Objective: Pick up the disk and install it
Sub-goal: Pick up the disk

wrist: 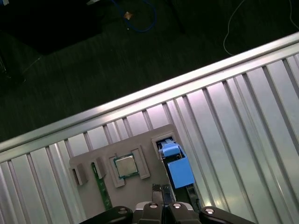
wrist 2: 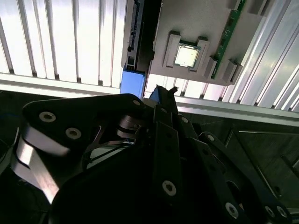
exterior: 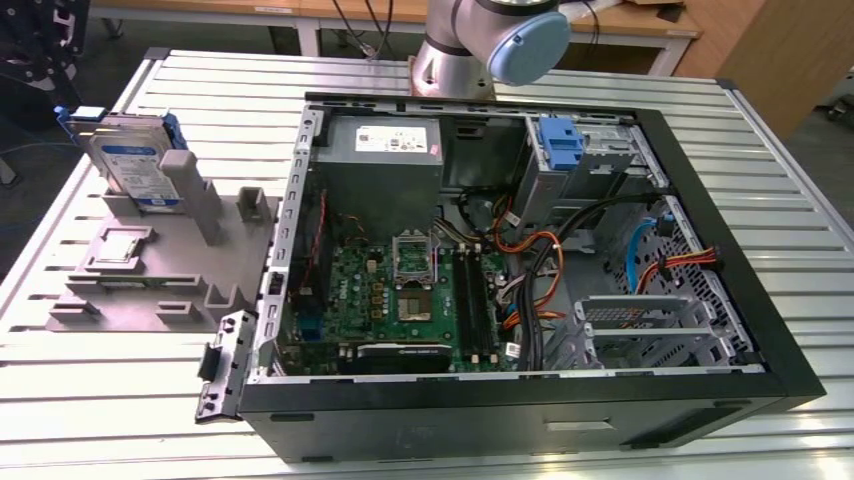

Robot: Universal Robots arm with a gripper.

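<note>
Slatted tabletop (exterior: 134, 400), open computer case (exterior: 747, 340) on it. Disk (exterior: 134, 160) upright in grey fixture (exterior: 160, 270), ten o'clock from case in exterior view, not yet lifted. Hand (wrist: 161, 191) above fixture; closed, empty. Install undone.

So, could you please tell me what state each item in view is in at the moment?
disk: upright in the grey fixture, not yet installed.
processor chip: lying flat in a fixture recess.
memory stick: standing on edge in a fixture slot.
computer case: open, side panel off, insides exposed.
gripper: above the fixture, close to the disk.
</note>
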